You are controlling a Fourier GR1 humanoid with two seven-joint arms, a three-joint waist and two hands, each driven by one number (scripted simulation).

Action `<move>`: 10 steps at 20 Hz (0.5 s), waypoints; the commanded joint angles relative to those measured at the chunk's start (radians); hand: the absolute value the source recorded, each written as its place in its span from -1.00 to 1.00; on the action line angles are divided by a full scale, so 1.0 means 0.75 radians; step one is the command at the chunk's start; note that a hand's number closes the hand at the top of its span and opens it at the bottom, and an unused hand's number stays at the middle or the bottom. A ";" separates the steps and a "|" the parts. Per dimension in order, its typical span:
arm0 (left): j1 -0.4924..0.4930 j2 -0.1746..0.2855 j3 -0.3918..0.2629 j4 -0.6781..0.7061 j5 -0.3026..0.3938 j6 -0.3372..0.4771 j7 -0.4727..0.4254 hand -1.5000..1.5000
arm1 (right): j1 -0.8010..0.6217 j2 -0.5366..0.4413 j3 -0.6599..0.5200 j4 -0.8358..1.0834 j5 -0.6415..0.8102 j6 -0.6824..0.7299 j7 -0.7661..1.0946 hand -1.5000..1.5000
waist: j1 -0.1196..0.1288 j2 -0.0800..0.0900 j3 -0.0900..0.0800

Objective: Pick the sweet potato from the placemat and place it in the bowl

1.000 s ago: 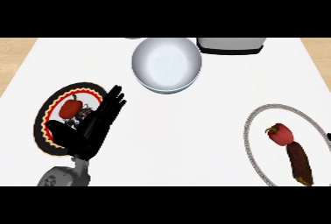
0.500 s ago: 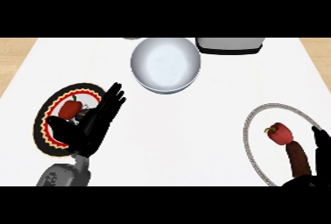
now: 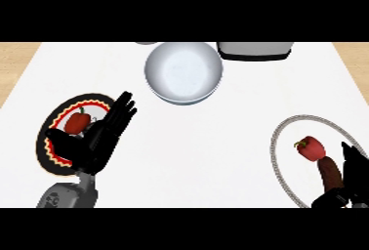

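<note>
White counter fills the view, and the pale bowl at its far middle serves as the landmark. Nearer than the bowl and well to its right lies the grey-rimmed round placemat; nearer and to the bowl's left lies a dark patterned mat. The left hand hovers over that left mat, fingers straight, holding nothing. The right hand shows far right of the bowl, fingers straight just beside the sweet potato and not closed on it. The brown sweet potato lies lengthwise on the right placemat, with a red pepper at its bowl-ward end. It is probably stiff, fairly heavy and matte rather than slippery, though its rounded form may roll. Best taken across its middle, thumb opposite fingers, clear of the pepper.
</note>
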 commanded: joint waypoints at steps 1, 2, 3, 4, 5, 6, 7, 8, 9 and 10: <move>0.041 -0.014 0.002 -0.014 -0.036 -0.015 -0.011 0.00 | 0.001 0.078 0.035 -0.068 0.071 0.099 0.152 -1.00 | -0.004 -0.002 0.000; 0.109 -0.027 -0.014 0.022 -0.036 -0.061 -0.096 0.00 | -0.008 0.060 -0.029 0.016 0.053 0.062 0.052 -1.00 | -0.003 -0.001 0.000; 0.026 -0.052 0.003 0.114 -0.070 -0.043 -0.116 0.00 | 0.031 0.066 -0.039 -0.004 0.064 0.058 0.033 -1.00 | -0.008 -0.001 0.000; -0.009 -0.043 0.021 0.027 -0.050 -0.011 -0.001 0.00 | -0.069 0.113 0.017 0.028 0.122 0.097 0.109 -1.00 | -0.002 -0.001 0.000; 0.033 -0.005 0.057 0.088 -0.019 -0.088 -0.090 0.00 | -0.075 0.084 -0.064 0.197 0.082 0.027 -0.034 -1.00 | 0.000 0.001 0.000; -0.004 -0.037 0.042 0.013 -0.018 -0.046 0.028 0.00 | -0.014 0.094 -0.043 0.110 0.130 0.043 -0.014 -1.00 | -0.004 -0.001 0.000; -0.035 -0.048 0.048 0.045 -0.047 -0.027 0.025 0.00 | 0.048 0.107 -0.032 0.107 0.160 -0.003 -0.054 -1.00 | -0.007 -0.001 0.000; -0.022 -0.052 0.051 0.084 -0.054 -0.070 -0.038 0.00 | -0.011 0.130 -0.058 0.071 0.150 0.073 0.022 -1.00 | -0.006 -0.001 0.000; 0.028 -0.051 0.031 -0.029 -0.074 -0.038 0.023 0.00 | 0.018 0.128 -0.049 0.042 0.176 0.082 0.003 -1.00 | -0.004 -0.002 0.000; 0.047 -0.067 0.036 0.031 -0.068 -0.072 -0.054 0.00 | -0.055 0.151 -0.088 0.204 0.173 0.023 -0.072 -1.00 | -0.001 -0.001 0.000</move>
